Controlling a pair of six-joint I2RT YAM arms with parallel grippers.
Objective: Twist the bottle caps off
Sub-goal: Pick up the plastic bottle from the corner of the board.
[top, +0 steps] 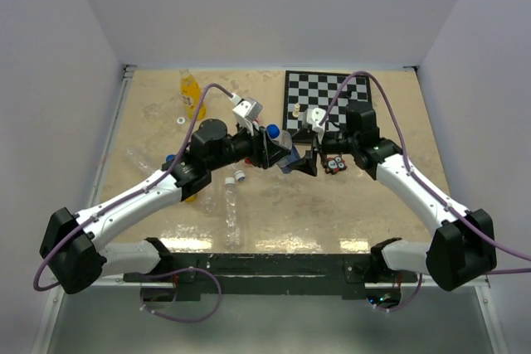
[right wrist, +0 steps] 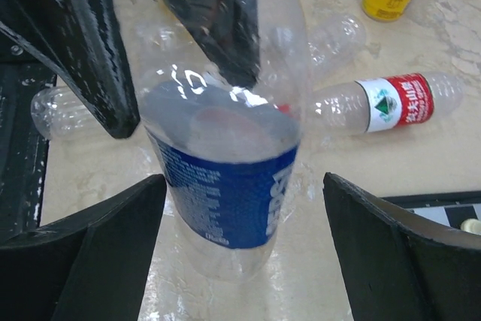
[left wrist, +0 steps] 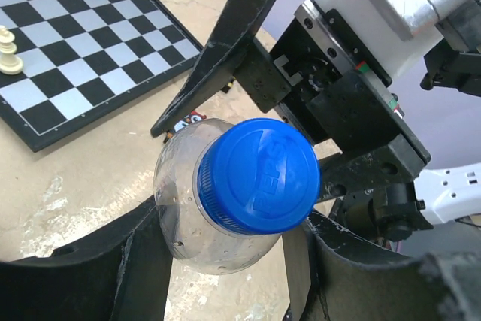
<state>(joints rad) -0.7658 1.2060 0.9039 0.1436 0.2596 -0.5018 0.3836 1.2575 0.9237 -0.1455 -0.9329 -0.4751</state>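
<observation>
Both arms meet in the middle of the overhead view, and between them, held up off the tabletop (top: 373, 213), is the clear bottle (right wrist: 225, 193) with the blue label. The left gripper (left wrist: 233, 268) pinches it at the shoulder, just under the neck. In the left wrist view its two black fingers (left wrist: 113, 276) press in from the lower corners of the frame.

The blue cap (left wrist: 259, 174) sits on the neck, facing that camera near the centre of the frame. The right gripper (right wrist: 244, 186) is spread wide around the bottle's labelled body. It has one finger at the lower left and one at the lower right of its own view, with a gap on each side, touching nothing.

A chessboard (top: 328, 93) lies at the upper right of the overhead view. An orange-yellow bottle (top: 189, 90) is at the upper left, with a small white cap (top: 180, 120) just beside it. A red-labelled bottle (right wrist: 391, 103) lies on its side at the right of the right wrist view.
</observation>
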